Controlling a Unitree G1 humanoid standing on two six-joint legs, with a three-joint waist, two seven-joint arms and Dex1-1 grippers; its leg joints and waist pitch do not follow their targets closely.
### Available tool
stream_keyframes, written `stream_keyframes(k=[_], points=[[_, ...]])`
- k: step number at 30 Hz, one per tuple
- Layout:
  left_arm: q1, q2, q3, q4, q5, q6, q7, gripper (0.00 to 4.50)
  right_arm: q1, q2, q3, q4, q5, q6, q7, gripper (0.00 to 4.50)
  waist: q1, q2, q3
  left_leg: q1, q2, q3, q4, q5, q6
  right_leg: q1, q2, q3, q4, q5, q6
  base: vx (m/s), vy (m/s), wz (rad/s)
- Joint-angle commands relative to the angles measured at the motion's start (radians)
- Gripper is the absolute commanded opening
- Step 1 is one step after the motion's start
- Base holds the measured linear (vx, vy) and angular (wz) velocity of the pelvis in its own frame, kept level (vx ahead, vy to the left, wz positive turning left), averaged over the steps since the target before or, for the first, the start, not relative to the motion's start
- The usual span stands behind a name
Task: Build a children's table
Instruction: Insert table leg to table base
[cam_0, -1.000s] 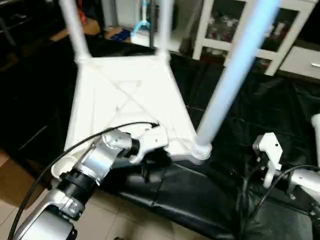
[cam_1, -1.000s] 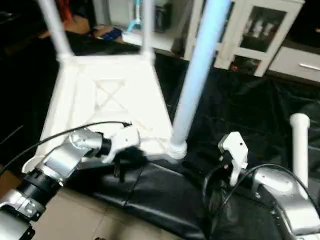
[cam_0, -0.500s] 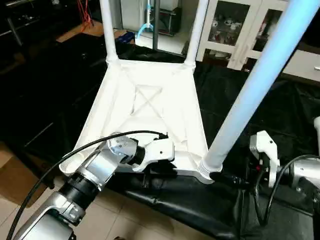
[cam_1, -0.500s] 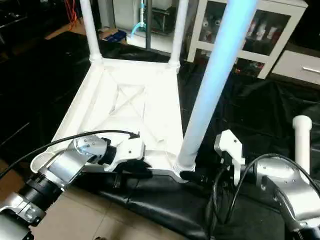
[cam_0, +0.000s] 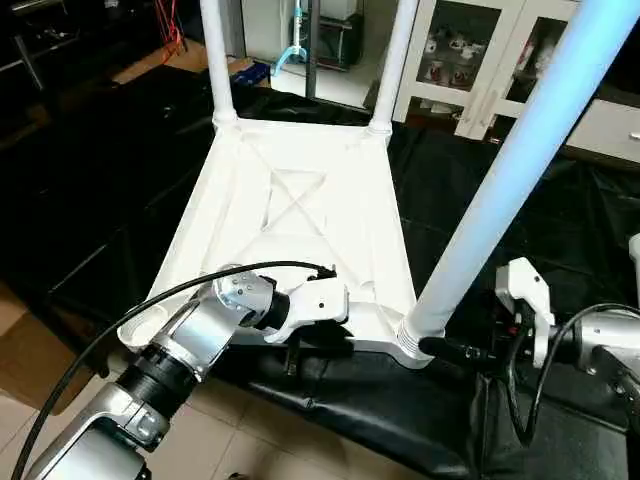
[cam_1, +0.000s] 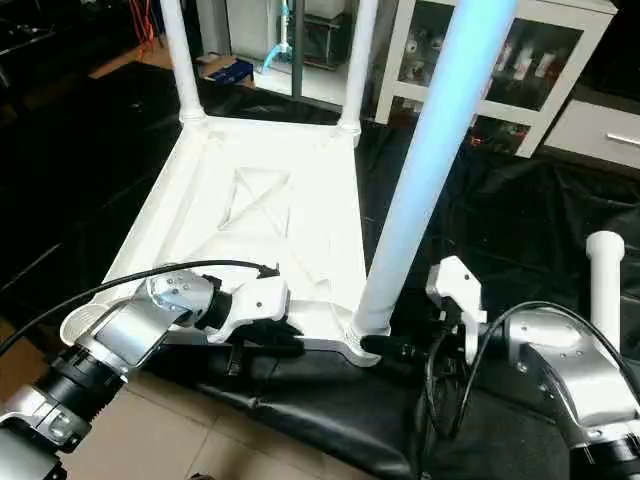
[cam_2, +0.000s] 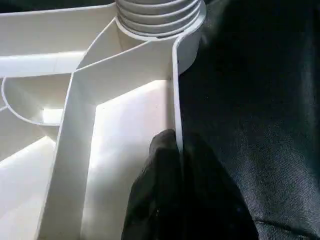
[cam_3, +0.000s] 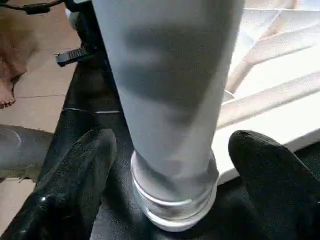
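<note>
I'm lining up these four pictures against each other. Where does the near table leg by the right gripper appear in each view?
Left eye: near leg, rising diagonally at right.
Right eye: right of centre.
Left wrist: ribbed base at the top edge.
Right wrist: centre, between the fingers.
Shared landmark: its ribbed collar in the tabletop's corner socket.

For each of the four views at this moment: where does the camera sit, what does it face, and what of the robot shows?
Left eye view: head camera, looking down at the upturned tabletop; both silver forearms show, the left gripper on its near edge.
Right eye view: same scene from slightly aside; the right gripper reaches the near leg.
Left wrist view: along its own fingers, shut on the tabletop's rim.
Right wrist view: its own fingers stand either side of the near leg's base, apart from it.
Shared: the near leg's ribbed socket shows in both wrist views.
</note>
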Motion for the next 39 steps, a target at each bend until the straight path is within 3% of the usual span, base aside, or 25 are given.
stream_keyframes(k=[1, 11, 18, 19, 21, 23, 24, 26, 28, 30, 31, 32, 35, 37, 38, 39], points=[[-0.007, -0.006, -0.018, -0.008, -0.002, -0.022, -0.029, 0.0, -0.018, 0.013, 0.008, 0.021, -0.008, -0.021, 0.006, 3.48, -0.005, -0.008, -0.064, 0.025, 0.065, -0.028, -0.072, -0.047, 0.119, 0.045, -0.055, 0.035, -0.046, 0.046, -0.302, 0.0, 0.0, 0.0], [-0.012, -0.006, -0.022, -0.001, -0.001, -0.025, -0.036, 0.0, -0.031, 0.033, 0.013, 0.042, -0.03, -0.031, 0.02, 2.8, -0.005, -0.006, -0.064, 0.026, 0.065, -0.028, -0.072, -0.053, 0.116, 0.046, -0.054, 0.034, -0.046, 0.046, -0.305, 0.0, 0.0, 0.0], [-0.013, -0.007, -0.018, 0.008, 0.001, -0.027, -0.03, 0.0, -0.021, 0.061, -0.004, 0.062, -0.036, -0.035, -0.033, 2.08, -0.007, -0.005, -0.064, 0.025, 0.065, -0.028, -0.072, -0.062, 0.109, 0.047, -0.054, 0.034, -0.046, 0.038, -0.303, 0.0, 0.0, 0.0], [-0.018, -0.016, -0.009, 0.017, 0.004, -0.013, -0.007, 0.0, -0.026, 0.087, -0.017, 0.088, -0.053, -0.041, -0.089, 2.05, -0.009, -0.005, -0.061, 0.024, 0.064, -0.028, -0.074, -0.074, 0.105, 0.044, -0.054, 0.035, -0.049, 0.02, -0.302, 0.0, 0.0, 0.0], [-0.035, -0.042, 0.015, 0.041, 0.008, 0.033, 0.051, 0.0, -0.038, 0.137, -0.036, 0.145, -0.089, -0.04, -0.207, 2.01, -0.017, -0.005, -0.057, 0.026, 0.062, -0.028, -0.079, -0.139, 0.064, 0.04, -0.053, 0.033, -0.06, -0.082, -0.285, 0.0, 0.0, 0.0], [-0.041, -0.053, 0.024, 0.049, 0.005, 0.045, 0.068, 0.0, -0.04, 0.156, -0.041, 0.166, -0.104, -0.04, -0.253, 1.97, -0.022, -0.009, -0.057, 0.024, 0.062, -0.032, -0.082, -0.166, 0.046, 0.044, -0.053, 0.032, -0.065, -0.132, -0.268, 0.0, 0.0, 0.0], [-0.05, -0.073, 0.042, 0.055, -0.004, 0.075, 0.096, 0.0, -0.044, 0.19, -0.052, 0.197, -0.124, -0.03, -0.334, 1.96, -0.033, -0.007, -0.054, 0.024, 0.061, -0.033, -0.085, -0.198, 0.026, 0.04, -0.052, 0.034, -0.071, -0.177, -0.255, 0.0, 0.0, 0.0], [-0.063, -0.101, 0.065, 0.061, -0.011, 0.111, 0.141, 0.0, -0.051, 0.232, -0.066, 0.224, -0.145, -0.012, -0.438, 1.95, -0.041, -0.007, -0.053, 0.021, 0.06, -0.035, -0.088, -0.217, 0.013, 0.039, -0.051, 0.032, -0.074, -0.204, -0.245, 0.0, 0.0, 0.0], [-0.081, -0.14, 0.095, 0.075, -0.013, 0.164, 0.215, 0.0, -0.064, 0.288, -0.077, 0.246, -0.181, 0.01, -0.579, 1.94, -0.059, -0.01, -0.055, 0.013, 0.056, -0.042, -0.092, -0.241, -0.013, 0.043, -0.051, 0.029, -0.077, -0.258, -0.213, 0.0, 0.0, 0.0], [-0.094, -0.168, 0.114, 0.087, -0.009, 0.199, 0.273, 0.0, -0.074, 0.327, -0.082, 0.259, -0.21, 0.026, -0.677, 1.93, -0.067, -0.01, -0.054, 0.013, 0.052, -0.044, -0.092, -0.257, -0.02, 0.04, -0.05, 0.028, -0.083, -0.288, -0.2, 0.0, 0.0, 0.0], [-0.106, -0.201, 0.136, 0.098, -0.005, 0.237, 0.338, 0.0, -0.086, 0.364, -0.086, 0.278, -0.24, 0.041, -0.774, 1.93, -0.069, -0.009, -0.055, 0.011, 0.052, -0.043, -0.092, -0.255, -0.02, 0.042, -0.049, 0.029, -0.084, -0.288, -0.197, 0.0, 0.0, 0.0], [-0.111, -0.218, 0.148, 0.103, -0.004, 0.257, 0.372, 0.0, -0.094, 0.383, -0.089, 0.289, -0.257, 0.05, -0.824, 1.93, -0.074, -0.008, -0.054, 0.014, 0.052, -0.042, -0.091, -0.25, -0.022, 0.034, -0.048, 0.03, -0.086, -0.277, -0.199, 0.0, 0.0, 0.0], [-0.116, -0.231, 0.158, 0.108, -0.001, 0.269, 0.394, 0.0, -0.099, 0.399, -0.093, 0.299, -0.272, 0.052, -0.856, 1.93, -0.08, -0.009, -0.056, 0.014, 0.05, -0.039, -0.086, -0.236, 0.002, 0.034, -0.046, 0.032, -0.088, -0.24, -0.208, 0.0, 0.0, 0.0], [-0.136, -0.31, 0.191, 0.126, 0.006, 0.31, 0.514, 0.0, -0.141, 0.512, -0.11, 0.381, -0.324, 0.037, -1.095, 1.93, -0.089, -0.006, -0.058, 0.01, 0.047, -0.039, -0.086, -0.208, 0.005, 0.034, -0.045, 0.031, -0.084, -0.207, -0.222, 0.0, 0.0, 0.0], [-0.141, -0.327, 0.198, 0.13, 0.008, 0.316, 0.538, 0.0, -0.151, 0.536, -0.113, 0.399, -0.333, 0.032, -1.141, 1.93, -0.094, -0.009, -0.063, 0.004, 0.047, -0.041, -0.085, -0.183, 0.004, 0.04, -0.045, 0.03, -0.078, -0.184, -0.22, 0.0, 0.0, 0.0], [-0.153, -0.369, 0.204, 0.144, 0.02, 0.325, 0.605, 0.0, -0.189, 0.616, -0.107, 0.454, -0.365, -0.009, -1.286, 1.93, -0.095, -0.016, -0.064, 0.009, 0.048, -0.039, -0.083, -0.17, 0.007, 0.034, -0.044, 0.03, -0.079, -0.161, -0.226, 0.0, 0.0, 0.0]])
